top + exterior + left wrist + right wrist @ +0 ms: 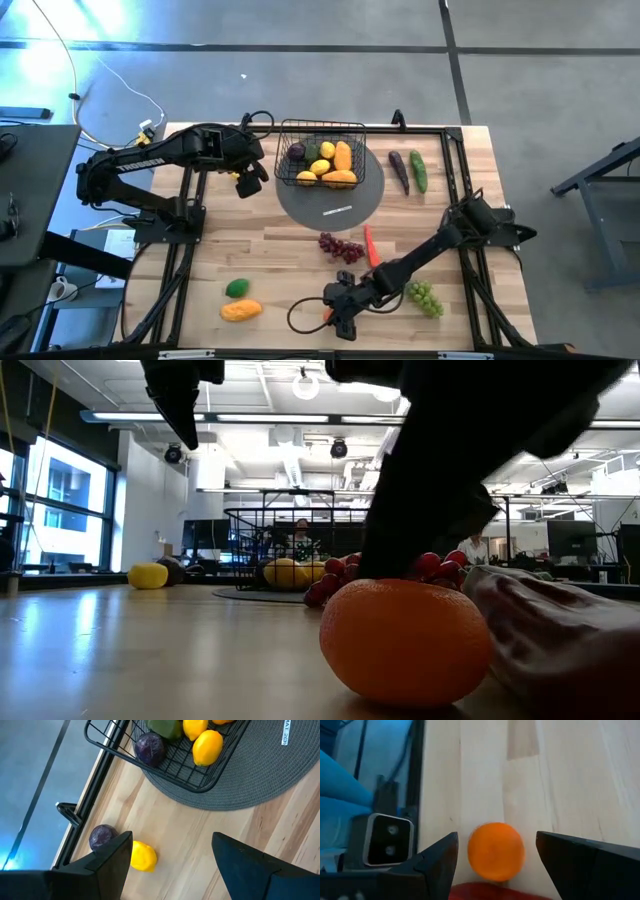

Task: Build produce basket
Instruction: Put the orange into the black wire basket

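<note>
The black wire basket point(320, 152) stands on a grey round mat point(345, 200) at the table's far middle. It holds lemons, a plum and other produce point(207, 746). My left gripper point(248, 182) hangs open left of the basket, above a lemon point(142, 856) and a plum point(102, 837) that lie on the table. My right gripper point(495, 855) is open low near the front edge. Its fingers stand on either side of a small orange fruit point(496, 851), which rests on the table. No touch shows.
On the wood lie red grapes point(340, 247), a carrot point(371, 245), green grapes point(425, 297), a mango point(241, 310), a green fruit point(237, 288), a purple vegetable point(399, 170) and a cucumber point(419, 170). A red piece point(485, 892) lies next to the orange fruit.
</note>
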### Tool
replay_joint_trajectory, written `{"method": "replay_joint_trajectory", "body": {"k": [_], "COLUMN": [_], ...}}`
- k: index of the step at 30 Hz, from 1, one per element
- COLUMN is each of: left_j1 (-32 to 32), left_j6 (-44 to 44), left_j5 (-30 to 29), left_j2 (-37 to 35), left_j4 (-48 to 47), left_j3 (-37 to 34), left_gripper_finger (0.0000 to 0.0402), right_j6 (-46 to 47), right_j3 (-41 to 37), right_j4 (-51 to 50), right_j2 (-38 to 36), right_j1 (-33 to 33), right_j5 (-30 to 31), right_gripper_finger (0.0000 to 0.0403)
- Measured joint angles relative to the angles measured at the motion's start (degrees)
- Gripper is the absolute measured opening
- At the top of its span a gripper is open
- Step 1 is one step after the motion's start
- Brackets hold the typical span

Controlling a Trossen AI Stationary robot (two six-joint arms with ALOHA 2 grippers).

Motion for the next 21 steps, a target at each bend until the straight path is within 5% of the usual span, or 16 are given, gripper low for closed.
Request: {"method": "replay_joint_trajectory", "body": {"k": [21], "left_j1": [0.01], "left_j6": [1.09], "left_j5": [-0.85], "left_j2": [0.00], "left_j4": [0.02], "left_j3": [0.00], "left_gripper_finger": [0.0264], "right_j6": [1.94], "right_j3": [0.20], "right_j4": [-0.22], "right_j2": [2.60], "right_j1": [-0.46], "right_j5": [-2.83], "right_gripper_finger": [0.0250]}}
